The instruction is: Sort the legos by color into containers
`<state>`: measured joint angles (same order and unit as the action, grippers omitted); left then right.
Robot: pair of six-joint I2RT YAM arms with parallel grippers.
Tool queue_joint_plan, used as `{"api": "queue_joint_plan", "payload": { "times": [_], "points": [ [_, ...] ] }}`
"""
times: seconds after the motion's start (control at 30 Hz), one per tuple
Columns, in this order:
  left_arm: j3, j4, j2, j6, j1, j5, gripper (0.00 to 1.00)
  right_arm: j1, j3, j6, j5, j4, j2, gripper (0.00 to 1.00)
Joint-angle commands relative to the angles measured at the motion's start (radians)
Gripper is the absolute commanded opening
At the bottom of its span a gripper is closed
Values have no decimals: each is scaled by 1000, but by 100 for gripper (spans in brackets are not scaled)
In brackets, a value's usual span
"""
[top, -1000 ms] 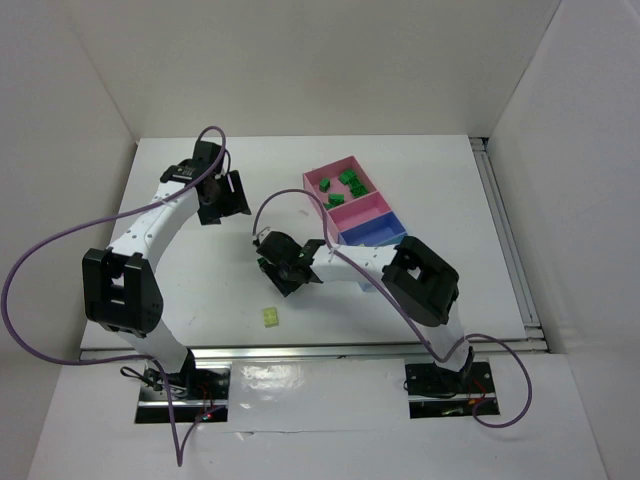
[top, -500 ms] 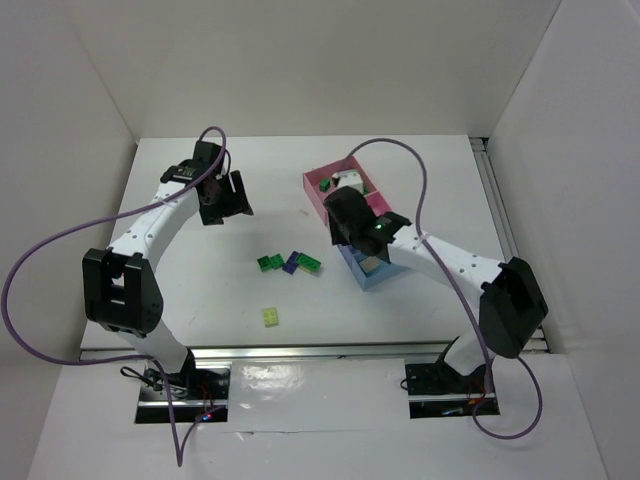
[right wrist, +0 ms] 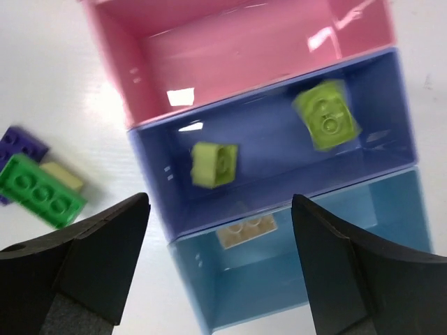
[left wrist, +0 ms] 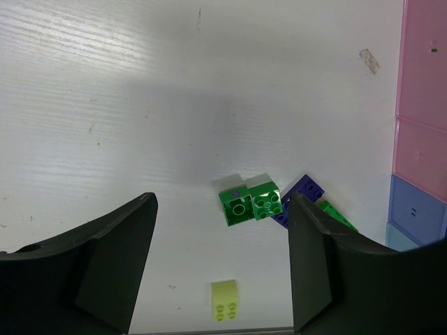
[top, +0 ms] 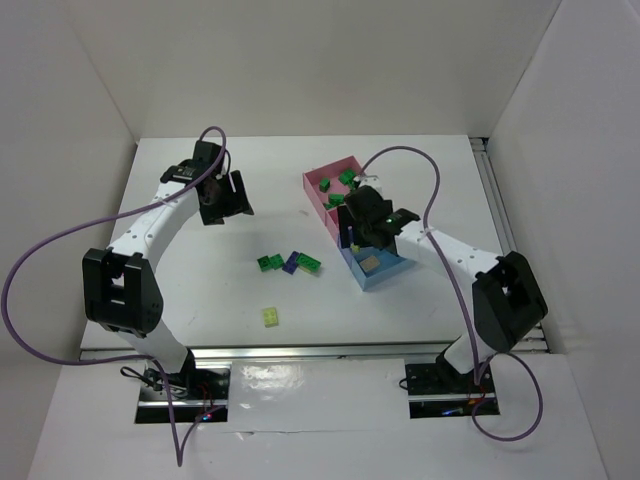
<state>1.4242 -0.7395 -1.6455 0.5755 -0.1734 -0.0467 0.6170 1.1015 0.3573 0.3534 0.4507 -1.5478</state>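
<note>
My right gripper (top: 362, 232) hangs open over the row of containers (top: 383, 277), nothing between its fingers. Straight below it in the right wrist view, the periwinkle box (right wrist: 391, 105) holds two yellow-green legos (right wrist: 214, 165) (right wrist: 325, 114), and the light blue box (right wrist: 314, 279) holds a cream brick (right wrist: 246, 227). The pink box (right wrist: 244, 56) beside them shows nothing in it. The far pink box (top: 318, 183) holds several dark green bricks (top: 347, 178). On the table lie two green bricks (left wrist: 250, 204), a purple one (left wrist: 302, 190), another green one (left wrist: 336, 217) and a yellow-green one (left wrist: 225, 300). My left gripper (left wrist: 222, 209) is open above them.
White walls enclose the table on three sides. A metal rail (top: 505, 240) runs along the right edge. Purple cables loop off both arms (top: 60, 245). In the right wrist view the green brick (right wrist: 40, 190) and purple brick (right wrist: 17, 146) lie left of the boxes.
My right arm swung from the brick cluster at mid-table over to the containers, and its jaws went from half open to wide open. The left arm stayed still.
</note>
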Motion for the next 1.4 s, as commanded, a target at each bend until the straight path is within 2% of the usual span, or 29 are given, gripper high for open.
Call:
{"api": "queue_joint_plan", "payload": {
  "times": [0.0,0.03,0.17,0.3,0.43,0.77,0.87,1.07,1.17,1.23,1.27,1.37],
  "points": [
    [-5,8,9,-11,6,10,79,81,32,-55,4,-44,5,89],
    [-5,8,9,-11,6,-4,79,105,32,-72,-11,-44,17,83],
    [-5,8,-2,-20,15,-25,79,272,21,-132,-117,-73,14,82],
    [15,-3,-11,-20,49,-35,79,462,89,-132,-197,-63,-84,92],
    [15,-12,-11,-29,69,-35,79,559,164,-141,-247,-72,-193,96],
    [15,-12,-2,-29,78,-24,79,589,270,-185,-303,-101,-379,96],
    [5,-12,-2,-29,78,-24,79,589,294,-164,-303,-92,-422,89],
    [5,-12,-2,-29,78,-24,79,589,325,-155,-303,-53,-477,66],
    [-4,-12,-2,-39,89,-24,79,598,325,-155,-303,-32,-477,61],
    [-4,-12,-2,-39,89,-24,79,598,336,-155,-271,-7,-468,51],
    [-4,-12,-2,-39,89,-15,79,598,336,-155,-239,-7,-468,42],
    [-4,-12,-11,-39,89,-15,79,598,327,-155,-170,5,-419,41]
  ]
}}
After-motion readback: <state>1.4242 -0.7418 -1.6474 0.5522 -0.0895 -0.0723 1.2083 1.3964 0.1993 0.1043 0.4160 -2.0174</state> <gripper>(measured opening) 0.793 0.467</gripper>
